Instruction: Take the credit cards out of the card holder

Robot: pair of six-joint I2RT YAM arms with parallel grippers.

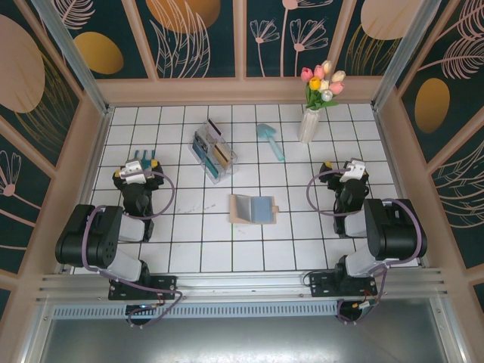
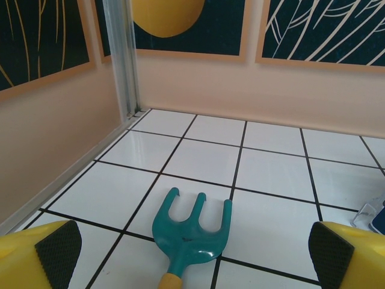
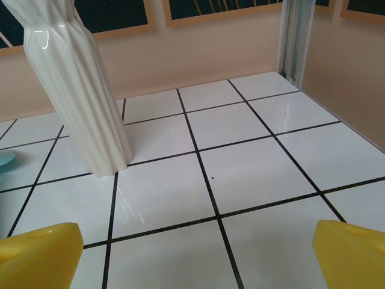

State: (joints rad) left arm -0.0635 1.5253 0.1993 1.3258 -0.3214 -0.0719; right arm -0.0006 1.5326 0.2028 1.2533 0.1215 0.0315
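The card holder [image 1: 253, 209] lies open on the white tiles in the middle of the table, tan outside and blue-grey inside. The credit cards are hidden; I cannot make them out in its pockets from above. My left gripper [image 1: 142, 160] [image 2: 194, 250] is at the left, about two tiles from the holder, open, with its yellow fingers [image 2: 42, 256] wide apart over a teal hand rake [image 2: 191, 229]. At the right, my right gripper [image 1: 350, 168] [image 3: 198, 253] is open over bare tile, also about two tiles from the holder.
A clear acrylic rack [image 1: 212, 151] holding several card-like pieces stands behind the holder. A teal scoop [image 1: 270, 141] lies beside it. A white vase [image 1: 308, 125] [image 3: 78, 90] with tulips stands at the back right, just ahead and left of my right gripper. Walls enclose three sides.
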